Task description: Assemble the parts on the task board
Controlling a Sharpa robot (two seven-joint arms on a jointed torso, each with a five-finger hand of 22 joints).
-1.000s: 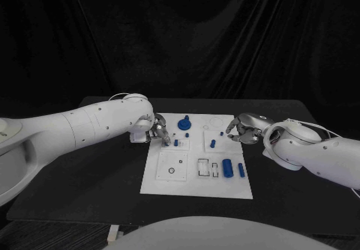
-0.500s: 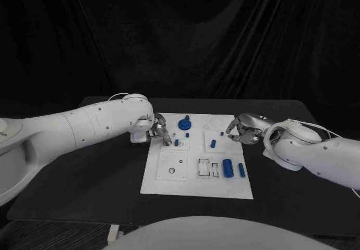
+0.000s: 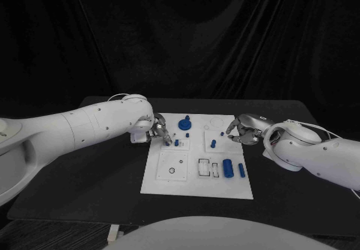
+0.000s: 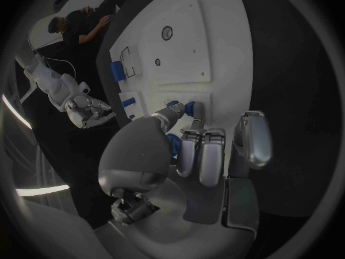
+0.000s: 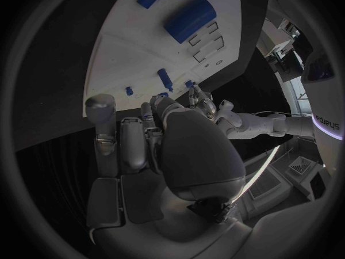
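Note:
The white task board (image 3: 196,182) lies mid-table. My left hand (image 3: 158,130) hovers at its far left edge, its fingers (image 4: 203,155) half bent, and a small blue peg is between its thumb and fingertip. Its thumb tip is close to another small blue peg (image 3: 176,141) (image 4: 188,107) standing in the board. A round blue part (image 3: 185,124) sits just beyond them. My right hand (image 3: 241,130) is at the far right edge with fingers (image 5: 131,144) curled beside a small peg (image 3: 222,134). It holds nothing. Another peg (image 3: 213,143) stands nearby.
A thick blue cylinder (image 3: 227,168) and a slim blue pin (image 3: 241,169) lie on the board's near right, next to rectangular slots (image 3: 204,166). A square plate with a round hole (image 3: 171,170) is at the near left. Black table (image 3: 90,177) surrounds the board.

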